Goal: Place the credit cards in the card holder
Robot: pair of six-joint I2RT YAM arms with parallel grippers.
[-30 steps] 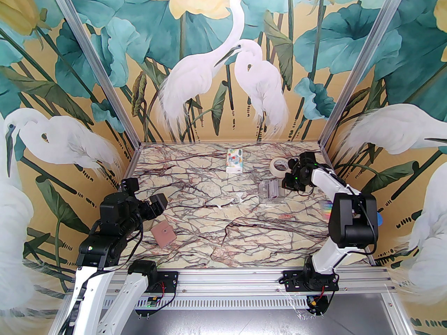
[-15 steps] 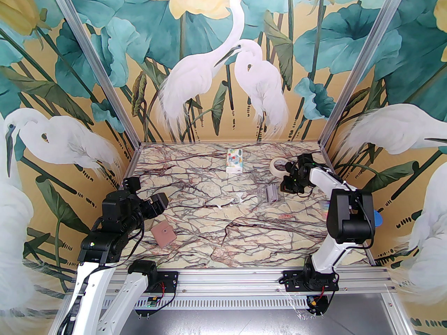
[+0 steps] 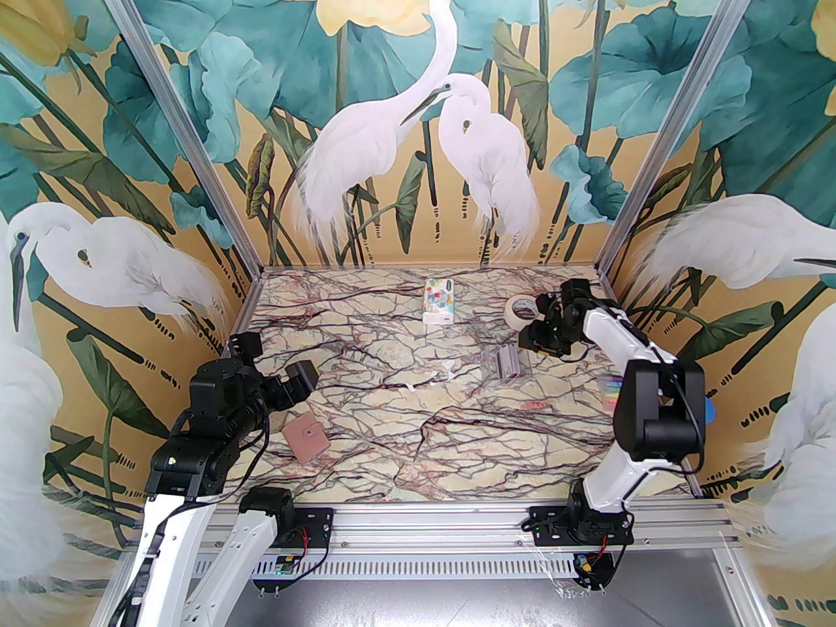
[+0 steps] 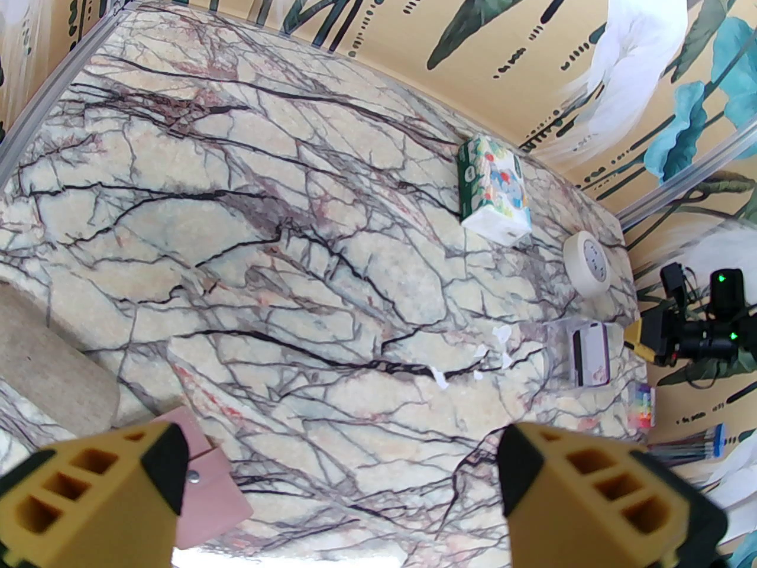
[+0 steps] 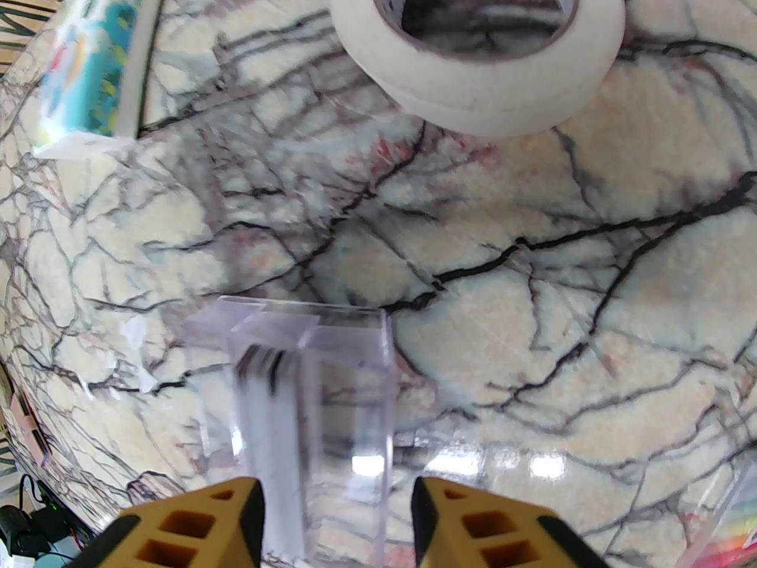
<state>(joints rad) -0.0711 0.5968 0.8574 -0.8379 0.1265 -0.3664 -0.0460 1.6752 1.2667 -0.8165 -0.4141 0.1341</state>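
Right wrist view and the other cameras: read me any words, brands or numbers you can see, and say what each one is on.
Tape roll: dark print round the inner core, too blurred to read.
Tissue pack: small green oval logo, too small to read.
Cards: dark stripe, no lettering legible.
Nothing can be quoted.

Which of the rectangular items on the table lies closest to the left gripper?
The dusty-pink card holder, closed, snap dot up, right beside the left gripper. The tissue pack, clear box and striped pack all lie far across the table.
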